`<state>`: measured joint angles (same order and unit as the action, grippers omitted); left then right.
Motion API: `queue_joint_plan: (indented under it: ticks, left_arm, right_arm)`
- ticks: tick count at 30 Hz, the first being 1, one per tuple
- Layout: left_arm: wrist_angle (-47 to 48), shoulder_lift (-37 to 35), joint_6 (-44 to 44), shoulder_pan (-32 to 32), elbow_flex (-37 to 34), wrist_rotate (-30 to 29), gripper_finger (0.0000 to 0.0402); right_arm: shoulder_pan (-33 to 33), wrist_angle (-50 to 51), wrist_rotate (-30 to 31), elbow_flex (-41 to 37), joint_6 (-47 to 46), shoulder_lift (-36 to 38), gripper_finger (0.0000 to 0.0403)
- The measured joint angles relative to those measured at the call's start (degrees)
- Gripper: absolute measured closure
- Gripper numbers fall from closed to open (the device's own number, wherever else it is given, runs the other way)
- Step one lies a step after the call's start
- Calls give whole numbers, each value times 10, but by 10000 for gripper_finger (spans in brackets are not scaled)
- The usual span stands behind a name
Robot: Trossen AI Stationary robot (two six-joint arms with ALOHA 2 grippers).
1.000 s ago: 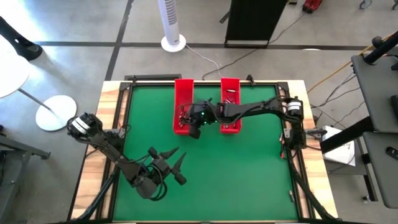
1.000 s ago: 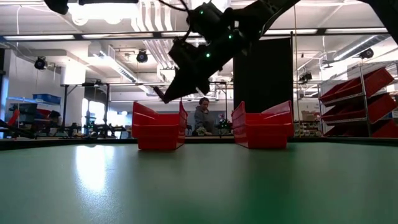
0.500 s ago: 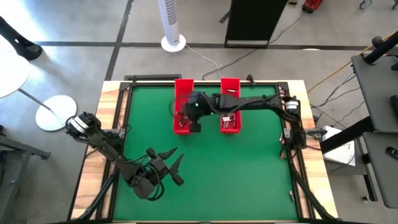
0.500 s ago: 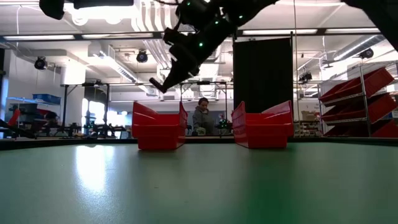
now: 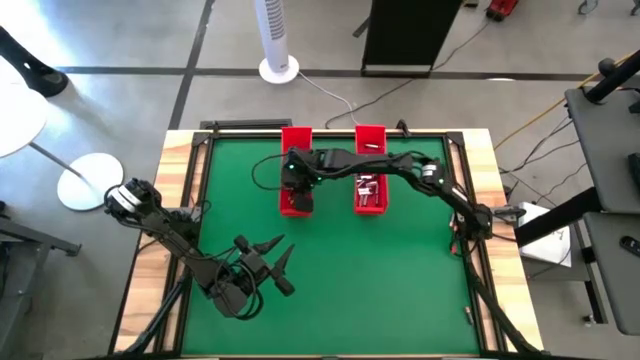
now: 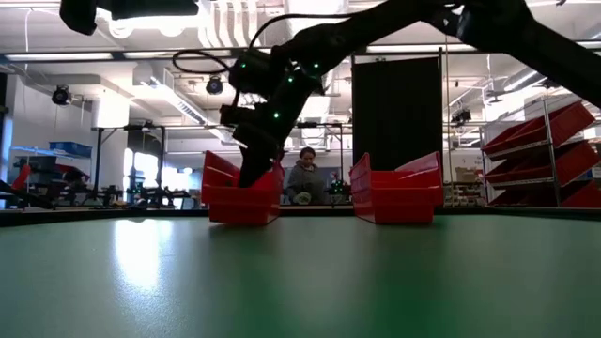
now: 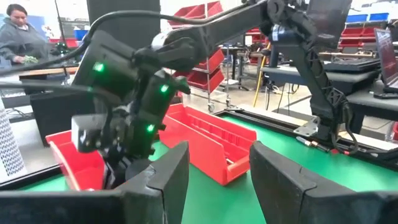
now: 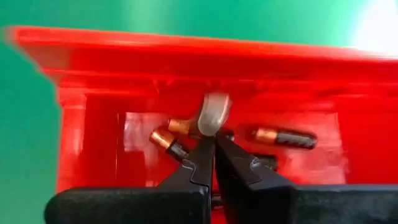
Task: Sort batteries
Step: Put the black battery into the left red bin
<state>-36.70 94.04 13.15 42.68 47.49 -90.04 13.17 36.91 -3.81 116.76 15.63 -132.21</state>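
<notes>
Batteries [image 8: 283, 137] lie in the near end of the left red tray [image 5: 295, 170], copper-capped and dark; more show in the right red tray [image 5: 370, 170] just beside it; the right gripper [image 8: 213, 146] reaches down into the left tray, its fingers closed together with a silvery battery [image 8: 212, 115] just beyond their tips; the left gripper [image 5: 277, 262] hovers over the green table [image 5: 380, 280] at the near left, fingers apart and holding nothing.

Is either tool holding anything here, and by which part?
The right tool, shut inside the left red tray, holds nothing. The left tool holds nothing.
</notes>
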Motion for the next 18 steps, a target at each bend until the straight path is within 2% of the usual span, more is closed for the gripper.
queue_joint_plan:
  ticks: [6, 18]
  left_arm:
    - [-2, -5, 7, 0, -13, 0, 253]
    - [-6, -15, 29, 0, -30, 0, 253]
  right_arm:
    - [-1, 76, 4, 57, 2, -41, 394]
    - [-3, 87, 5, 57, 0, -37, 394]
